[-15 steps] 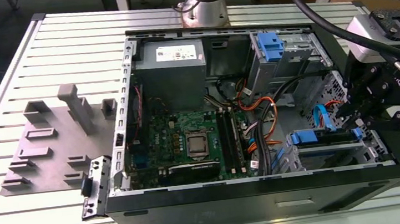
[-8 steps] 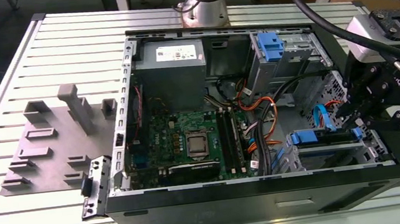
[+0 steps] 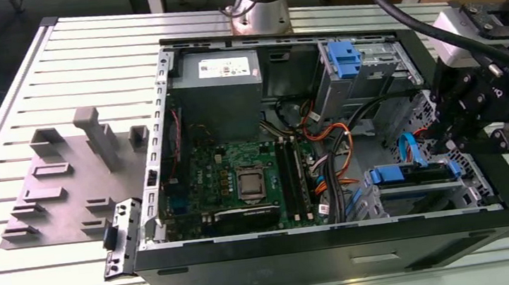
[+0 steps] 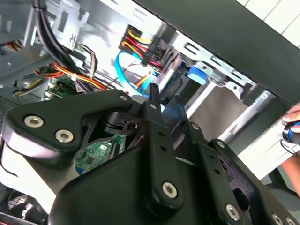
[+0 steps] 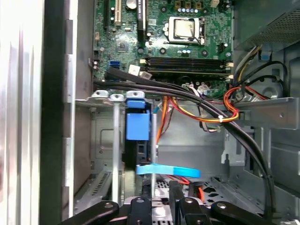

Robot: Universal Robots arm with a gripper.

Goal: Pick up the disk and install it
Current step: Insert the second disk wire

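Note:
The disk shows its blue front edge in the lower drive bay at the exterior view's right corner of the open computer case. In the first wrist view the same blue edge of the disk sits between the bay's metal rails, with a flat blue cable lying nearer the camera. My gripper hangs just above that bay, inside the case's right wall and apart from the disk. In the second wrist view the gripper points at a bundle of blue, yellow and red cables.
A grey power supply, a green motherboard and a silver cage with a blue latch fill the case. Orange and black cables run beside the bay. A grey fixture plate lies on the slatted table. A person's hand shows outside the case.

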